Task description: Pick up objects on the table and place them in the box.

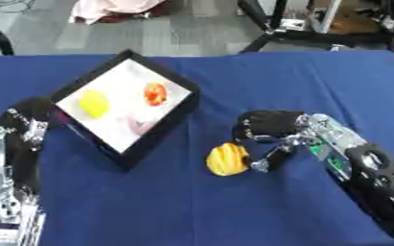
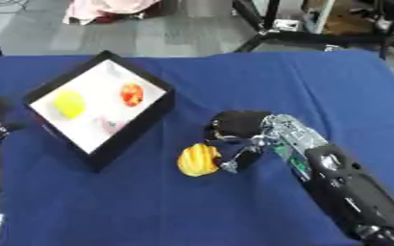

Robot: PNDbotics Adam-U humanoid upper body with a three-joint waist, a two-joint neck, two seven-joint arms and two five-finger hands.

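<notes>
A yellow ridged object [image 1: 227,159] lies on the blue table [image 1: 192,206] to the right of the box. My right hand [image 1: 266,126] is down at the table just right of it, fingers curled down beside it, thumb near its right edge; nothing is gripped. The black-rimmed box [image 1: 188,103] with a white floor sits tilted at the left and holds a yellow round fruit [image 1: 92,103], a red-orange fruit [image 1: 155,93] and a pale pink thing [image 1: 139,126]. My left hand [image 1: 34,109] is raised at the far left, apart from the box, its fingers hidden.
The blue cloth stretches bare to the right and toward the near edge. Beyond the table's far edge stand black metal frame legs [image 1: 272,33] and a pink bundle [image 1: 116,8] on the grey floor.
</notes>
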